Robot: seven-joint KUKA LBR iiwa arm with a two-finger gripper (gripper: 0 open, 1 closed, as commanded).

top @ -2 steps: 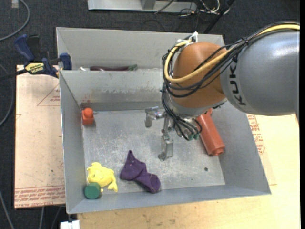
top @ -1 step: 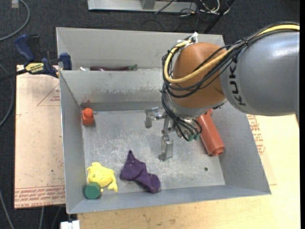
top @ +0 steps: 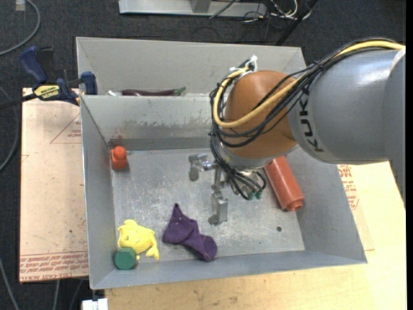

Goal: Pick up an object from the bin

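Gripper (top: 208, 189) spread open, nothing between fingers, over bare middle of bin (top: 97, 173); purple cloth (top: 187, 234) near, red tube (top: 284, 185) beside.

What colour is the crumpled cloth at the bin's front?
The cloth is purple; the camera view shows it.

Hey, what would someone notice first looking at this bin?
The big grey arm with its orange cover reaches in from the right, its hand open over the middle of the bin. A crumpled purple cloth lies just below it in the view, a yellow toy at lower left, a red-orange cylinder at right beside the arm.
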